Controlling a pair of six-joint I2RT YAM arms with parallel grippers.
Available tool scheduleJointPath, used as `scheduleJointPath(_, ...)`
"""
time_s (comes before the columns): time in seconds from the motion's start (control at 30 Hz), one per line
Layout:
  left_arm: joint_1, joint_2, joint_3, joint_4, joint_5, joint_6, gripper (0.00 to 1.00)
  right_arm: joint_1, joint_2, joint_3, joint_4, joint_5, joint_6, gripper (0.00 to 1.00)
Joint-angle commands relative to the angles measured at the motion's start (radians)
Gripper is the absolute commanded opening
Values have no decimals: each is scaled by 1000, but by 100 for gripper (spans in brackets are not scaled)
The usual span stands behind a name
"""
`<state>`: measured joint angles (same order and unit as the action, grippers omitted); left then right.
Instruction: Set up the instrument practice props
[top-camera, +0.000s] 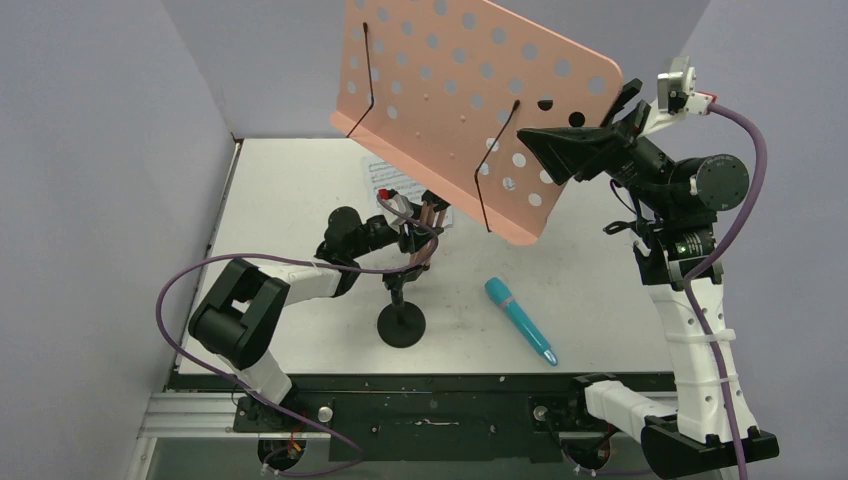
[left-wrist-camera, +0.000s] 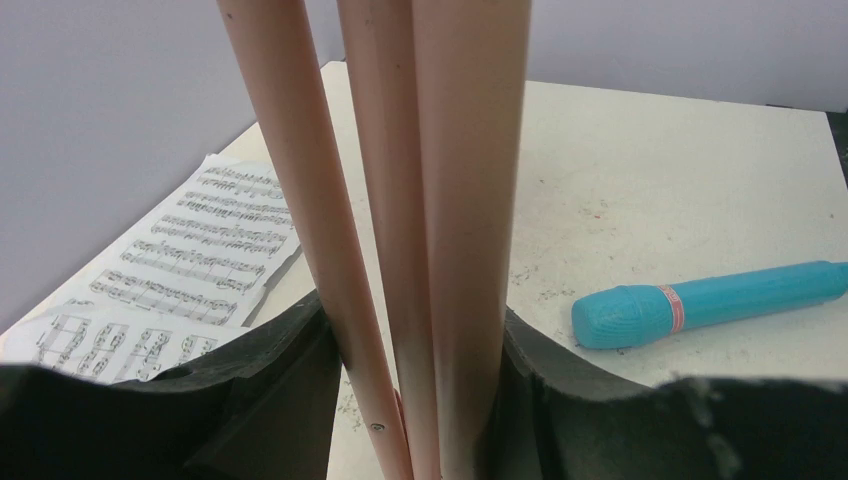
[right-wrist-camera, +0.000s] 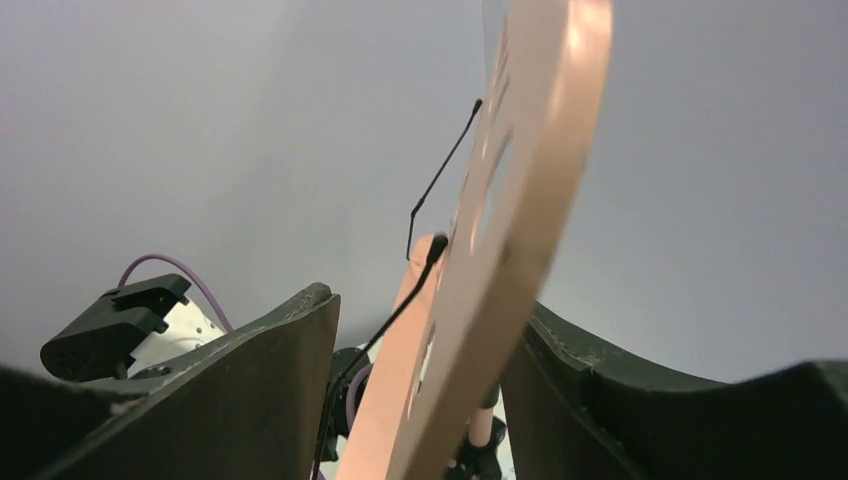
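The pink perforated music stand (top-camera: 450, 90) leans over the back of the table, its tripod legs (left-wrist-camera: 470, 200) folded together. My left gripper (top-camera: 415, 240) (left-wrist-camera: 415, 330) is shut on those legs, a finger pressed to each side. My right gripper (top-camera: 590, 125) (right-wrist-camera: 420, 320) is open astride the right edge of the stand's plate (right-wrist-camera: 530, 150); its left finger stands apart from the plate. White sheet-music pages (top-camera: 385, 180) (left-wrist-camera: 190, 260) lie partly hidden under the stand. The black round-based mic stand (top-camera: 401, 322) is upright near the front. The teal microphone (top-camera: 520, 320) (left-wrist-camera: 710, 300) lies flat to its right.
Grey walls close in the table at the left, back and right. A purple cable (top-camera: 180, 290) loops out from the left arm, and another (top-camera: 745, 150) arcs over the right arm. A black rail (top-camera: 430, 385) runs along the near table edge.
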<state>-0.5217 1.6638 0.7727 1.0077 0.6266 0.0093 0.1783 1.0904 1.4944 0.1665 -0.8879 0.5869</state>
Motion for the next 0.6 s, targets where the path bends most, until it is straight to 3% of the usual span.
scheduleJointPath(0.0, -12, -39, 3, 168, 21, 81, 0, 7, -20, 24, 69, 32, -30, 62)
scheduleJointPath(0.17, -12, -45, -9, 183, -15, 38, 0, 6, -43, 19, 36, 62, -79, 81)
scheduleJointPath(0.57, -11, -49, -1, 171, -52, -3, 0, 6, -142, -31, -111, 54, -266, 100)
